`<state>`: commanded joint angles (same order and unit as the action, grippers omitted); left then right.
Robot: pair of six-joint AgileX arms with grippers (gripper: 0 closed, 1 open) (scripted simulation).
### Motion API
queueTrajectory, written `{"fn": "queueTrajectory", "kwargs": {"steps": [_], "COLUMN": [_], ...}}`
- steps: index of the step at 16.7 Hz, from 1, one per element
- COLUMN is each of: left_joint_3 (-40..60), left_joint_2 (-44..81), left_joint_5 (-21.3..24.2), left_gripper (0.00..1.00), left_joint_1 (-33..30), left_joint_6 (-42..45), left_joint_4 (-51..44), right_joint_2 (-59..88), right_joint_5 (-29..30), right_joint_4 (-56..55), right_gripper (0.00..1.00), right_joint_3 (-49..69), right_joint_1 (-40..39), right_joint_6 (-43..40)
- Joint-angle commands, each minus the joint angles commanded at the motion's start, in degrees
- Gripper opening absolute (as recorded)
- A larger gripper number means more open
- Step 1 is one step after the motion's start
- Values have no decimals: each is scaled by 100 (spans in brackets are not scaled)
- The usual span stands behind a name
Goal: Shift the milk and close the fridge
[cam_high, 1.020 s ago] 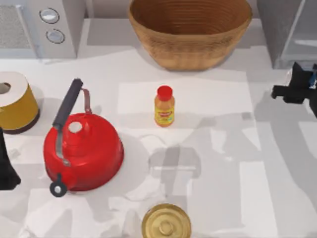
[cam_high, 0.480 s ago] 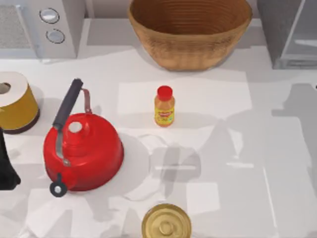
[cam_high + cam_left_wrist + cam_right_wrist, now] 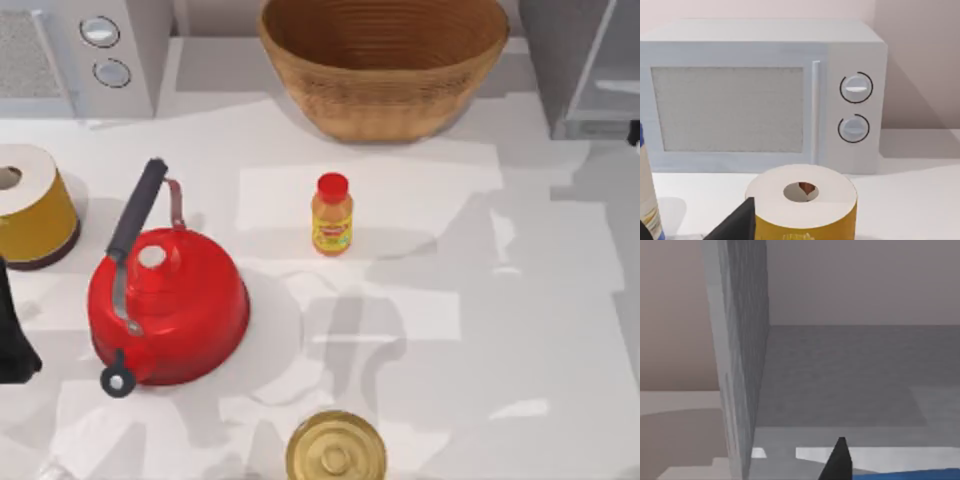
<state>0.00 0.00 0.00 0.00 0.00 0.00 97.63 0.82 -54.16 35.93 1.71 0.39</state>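
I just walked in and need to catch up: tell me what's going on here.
The right gripper is at the fridge in the table's far right corner, facing its grey inside, so the door seems open. A blue edge beside it looks like the milk, though a grasp can't be confirmed. The left gripper is parked at the left edge, near the red kettle.

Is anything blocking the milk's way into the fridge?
Nothing visible does: by the right gripper, the milk's blue edge faces the fridge's bare grey inside, its door standing aside. Left gripper is parked at the table's left.
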Motion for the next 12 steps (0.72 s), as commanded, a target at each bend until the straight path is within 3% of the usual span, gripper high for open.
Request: {"fn": "queueTrajectory", "kwargs": {"steps": [7, 12], "left_joint_3": [0, 0], "left_joint_2": [0, 0], "left_joint_5": [0, 0], "left_gripper": [100, 100], "left_joint_1": [0, 0], "left_joint_6": [0, 0], "left_joint_4": [0, 0], "right_joint_2": [1874, 2586], "right_joint_5": [-315, -521], "right_joint_4": [2160, 3195], "right_gripper": [0, 0], "right_joint_3": [3308, 4421], "right_joint_1": [563, 743], "right_joint_6": [-128, -201]}}
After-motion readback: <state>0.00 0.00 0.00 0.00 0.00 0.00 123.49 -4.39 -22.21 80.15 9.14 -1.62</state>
